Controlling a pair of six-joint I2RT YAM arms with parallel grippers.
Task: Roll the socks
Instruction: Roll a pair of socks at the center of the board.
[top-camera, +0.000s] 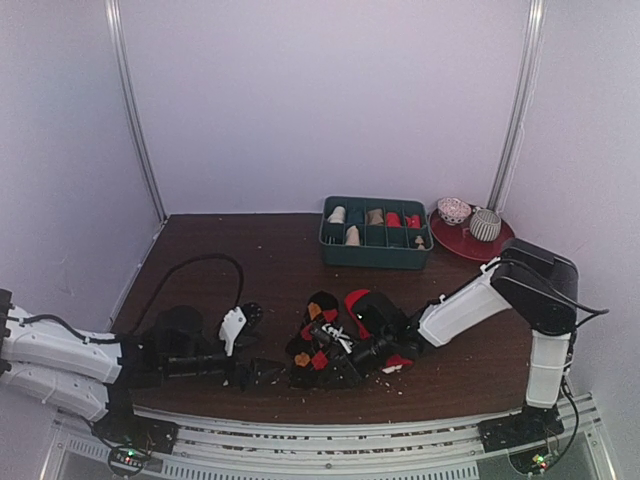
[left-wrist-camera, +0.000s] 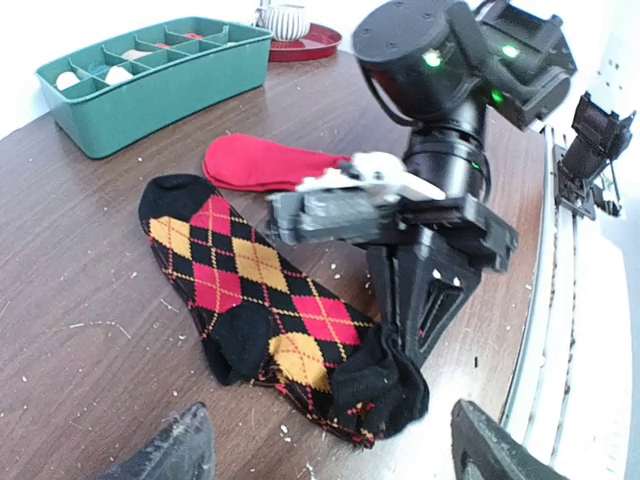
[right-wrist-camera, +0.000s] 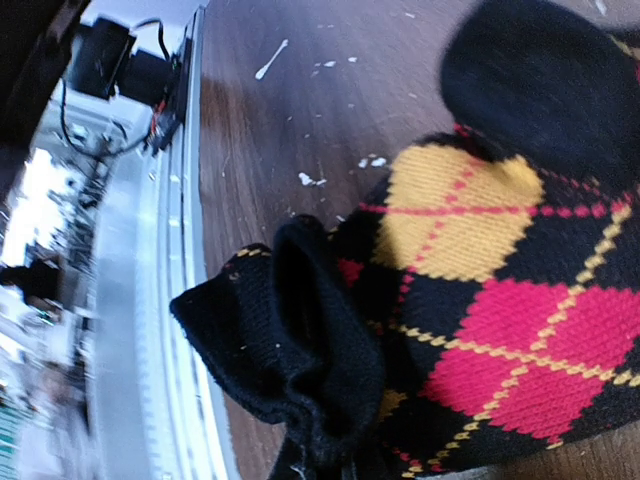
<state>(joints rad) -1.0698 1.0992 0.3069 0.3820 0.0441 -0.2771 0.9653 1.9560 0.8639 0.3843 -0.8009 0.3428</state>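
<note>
1. Tabletop (top-camera: 220, 260): dark wood grain. It fills the middle of the top view and is partly cut off in both wrist views.
2. Green tray (top-camera: 372, 257): divided into compartments, upper centre-right of the top view. It holds pale and red bundles too small to tell apart.
3. Red plate (top-camera: 465, 245): just right of the tray. It carries a striped cup (top-camera: 485, 224) and a patterned bowl. The bowl's pattern cannot be made out.
4. Argyle sock (left-wrist-camera: 240, 275): black with orange and red diamonds. It lies flat on the tabletop at lower centre of the top view. Its cuff end is bunched and lifted.
5. Red sock (left-wrist-camera: 262, 162): plain, flat on the tabletop just right of the argyle sock. My right arm partly hides it in the top view.
6. My right tool (left-wrist-camera: 402, 345): closed, pinching the argyle sock's bunched cuff. In its own wrist view the fingertips are cut off at the bottom edge.
7. My left tool (left-wrist-camera: 330, 448): spread wide and holding nothing. Only two dark finger ends show, in the bottom corners of its wrist view.
8. Black cable (top-camera: 200, 262): part of my left arm, arching above the tabletop, left of centre in the top view.
9. White specks (left-wrist-camera: 90, 325): scattered across the tabletop.
</note>
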